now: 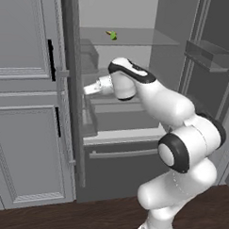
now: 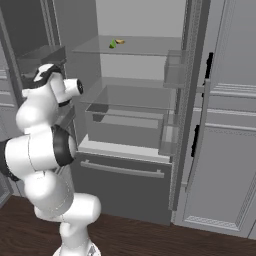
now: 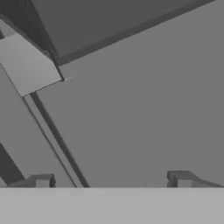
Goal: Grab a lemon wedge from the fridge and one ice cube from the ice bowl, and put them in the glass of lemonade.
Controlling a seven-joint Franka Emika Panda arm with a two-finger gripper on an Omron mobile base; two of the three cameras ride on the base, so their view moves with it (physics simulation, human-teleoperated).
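You have the fridge (image 1: 135, 117) standing open in front of you: dark grey outer shell, smooth pale grey inside walls, clear flat shelves with thin straight front edges. The lemon wedge (image 1: 112, 35) lies on the top clear shelf (image 1: 138, 38), toward its left half in the left base view; it is tiny, yellowish-brown, with a separate bright green thing beside it. In the right base view it shows at (image 2: 113, 43), with open bare shelf to its right.

Below that shelf sits a clear boxy drawer (image 2: 127, 122) with a straight rim, and under it a dark grey lower drawer front with a long bar handle (image 2: 122, 170). The open door (image 1: 73, 86) stands edge-on at the left, a long grey bar handle running down it. Clear door bins (image 2: 172, 70) line the right side in the right base view. Light grey panelled cabinets (image 1: 22, 107) with black handles flank the fridge.

Your gripper (image 3: 113, 181) is at drawer height, well below the wedge and pointed toward the left inner side near the door edge. In the hand view the two dark fingertips (image 3: 42, 180) stand far apart with nothing between them. Ahead of them is flat grey panelling with a pale strip; which surface this is you probably cannot settle from this angle. The top shelf's front edge lies between the hand and the wedge.
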